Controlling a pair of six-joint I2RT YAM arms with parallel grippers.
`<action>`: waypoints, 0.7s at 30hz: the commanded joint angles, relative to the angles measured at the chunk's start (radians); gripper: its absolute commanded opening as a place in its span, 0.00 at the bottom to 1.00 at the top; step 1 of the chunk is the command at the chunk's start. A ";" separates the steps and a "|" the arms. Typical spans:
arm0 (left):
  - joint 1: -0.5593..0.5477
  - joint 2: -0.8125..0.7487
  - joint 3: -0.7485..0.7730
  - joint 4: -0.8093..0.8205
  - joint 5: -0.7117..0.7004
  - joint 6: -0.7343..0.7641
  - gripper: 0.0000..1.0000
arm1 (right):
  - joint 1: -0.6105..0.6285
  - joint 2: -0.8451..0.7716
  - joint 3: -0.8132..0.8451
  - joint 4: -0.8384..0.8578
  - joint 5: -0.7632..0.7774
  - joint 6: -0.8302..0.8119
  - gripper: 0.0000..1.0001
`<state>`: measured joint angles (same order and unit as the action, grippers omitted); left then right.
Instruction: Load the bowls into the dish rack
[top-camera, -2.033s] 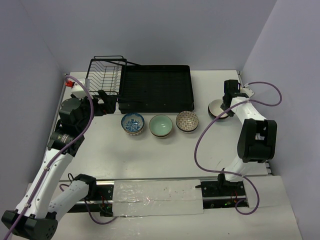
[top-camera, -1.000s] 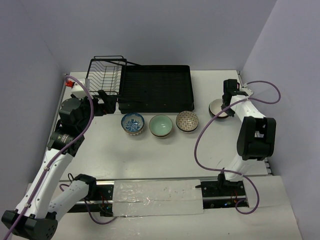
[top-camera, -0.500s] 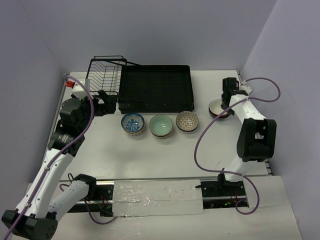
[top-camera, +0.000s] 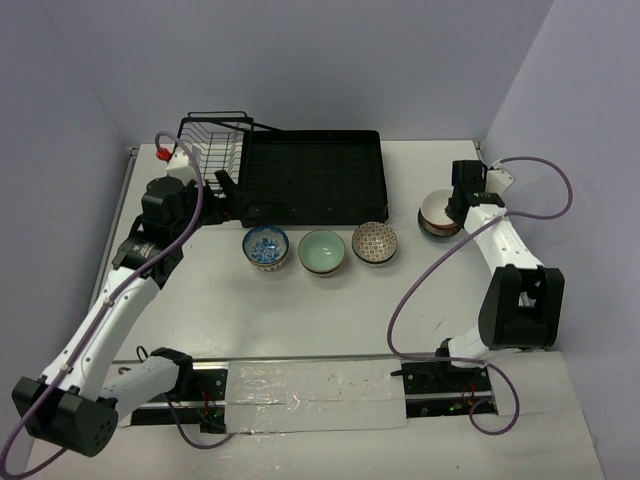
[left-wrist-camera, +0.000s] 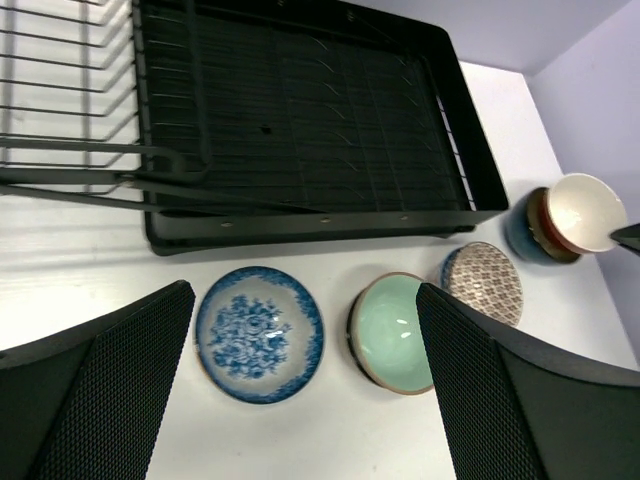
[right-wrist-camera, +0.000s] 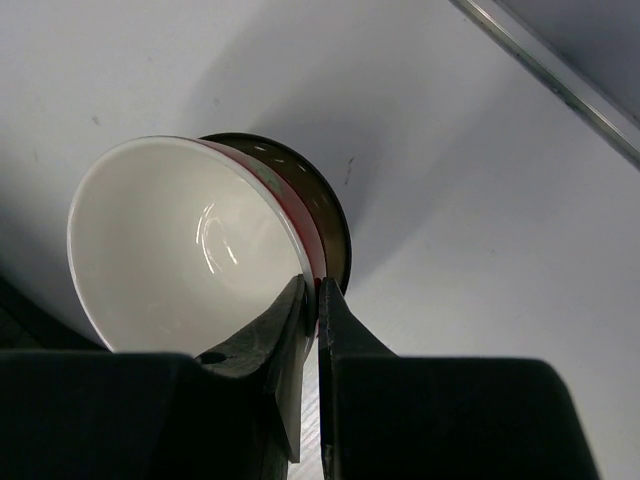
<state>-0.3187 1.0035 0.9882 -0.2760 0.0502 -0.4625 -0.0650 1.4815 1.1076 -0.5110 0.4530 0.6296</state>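
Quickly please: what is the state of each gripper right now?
Left gripper: open, holding nothing.
Right gripper: closed on the rim of the white-lined bowl.

A white table (top-camera: 300, 300) sat between lavender walls (top-camera: 300, 60); a clear plastic sheet (top-camera: 315, 395) (crinkled) lay along its near edge.

text: none legible | labels: none legible | numbers: none legible

Black dish rack (top-camera: 312, 175), blue-floral bowl (top-camera: 265, 247), mint bowl (top-camera: 322, 251), lattice-patterned bowl (top-camera: 374, 242), white-lined red bowl (top-camera: 438, 211).
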 joint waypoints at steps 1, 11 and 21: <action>-0.022 0.050 0.098 -0.005 0.080 -0.053 0.98 | 0.005 -0.090 -0.017 0.109 0.007 0.007 0.00; -0.207 0.346 0.314 -0.002 0.054 -0.133 0.98 | 0.016 -0.280 -0.078 0.196 -0.073 -0.014 0.00; -0.413 0.644 0.635 -0.025 -0.032 -0.162 0.94 | 0.203 -0.409 -0.075 0.255 -0.154 -0.082 0.00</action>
<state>-0.6853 1.6115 1.5410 -0.3206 0.0544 -0.6033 0.0734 1.1130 1.0077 -0.3771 0.3359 0.5613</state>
